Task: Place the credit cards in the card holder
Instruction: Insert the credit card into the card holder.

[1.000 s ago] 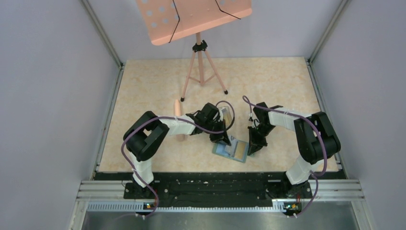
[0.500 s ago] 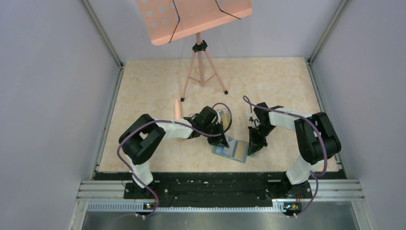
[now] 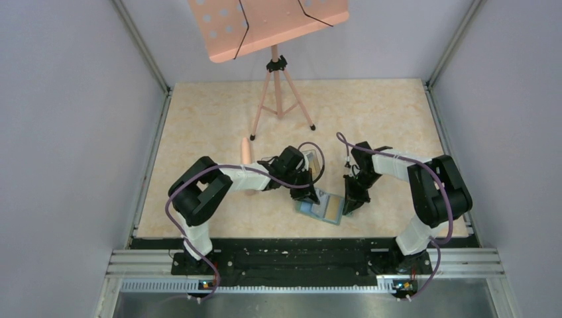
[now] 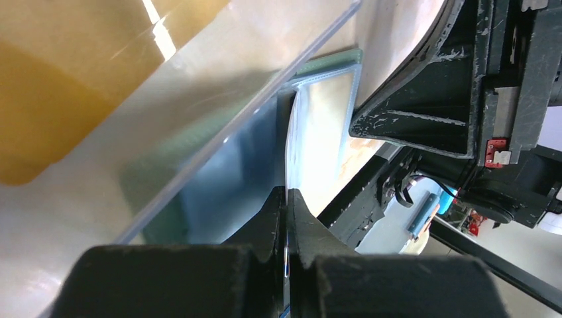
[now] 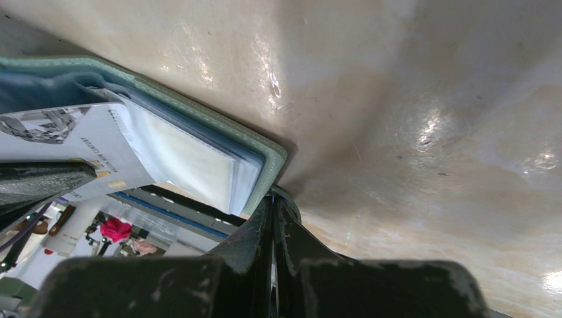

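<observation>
The sage-green card holder (image 3: 325,211) lies open near the table's front, with pale blue and clear sleeves (image 5: 199,165) fanned out. My left gripper (image 3: 309,193) is shut on a white credit card with blue marks (image 4: 287,165). The card is seen edge-on and reaches into the sleeves; its printed face (image 5: 79,139) shows in the right wrist view. My right gripper (image 5: 274,199) is at the holder's right edge (image 5: 265,162), shut on its green rim. Orange-yellow credit cards (image 4: 53,99) lie in a clear box (image 3: 311,161) just behind the holder.
A pink music stand (image 3: 268,26) on a tripod (image 3: 281,99) stands at the back of the table. A pinkish cylinder (image 3: 246,149) lies beside my left arm. Grey walls enclose the table on the left, right and back.
My left gripper has stayed about where it was with the card, over the card holder. The right arm and the holder have not moved.
</observation>
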